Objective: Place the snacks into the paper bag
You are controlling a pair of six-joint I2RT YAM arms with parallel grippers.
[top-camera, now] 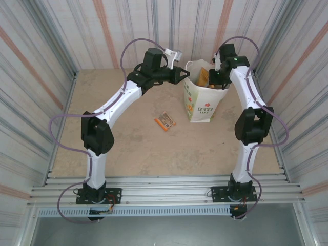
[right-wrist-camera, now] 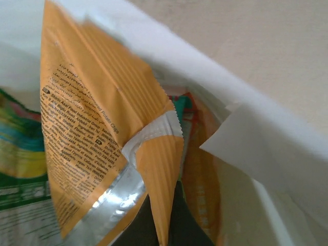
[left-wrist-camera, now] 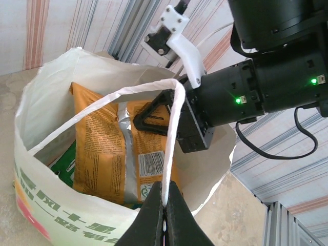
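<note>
The white paper bag [top-camera: 201, 105] stands upright at the back of the table, its mouth open. My left gripper [left-wrist-camera: 165, 206] is shut on the bag's thin white handle [left-wrist-camera: 172, 128] and holds it up over the opening. My right gripper [right-wrist-camera: 167, 228] is down inside the bag, shut on the corner of an orange snack packet [right-wrist-camera: 92, 118], the same orange snack packet [left-wrist-camera: 100, 148] that stands on end in the left wrist view. A green packet [left-wrist-camera: 63, 164] lies lower in the bag. One orange snack [top-camera: 165, 121] lies flat on the table, left of the bag.
Striped walls [top-camera: 41, 56] close in the table on three sides, close behind the bag. Over the bag's mouth the right arm's wrist [left-wrist-camera: 266, 87] sits close to my left gripper. Bare tabletop [top-camera: 154, 154] stretches in front of the bag.
</note>
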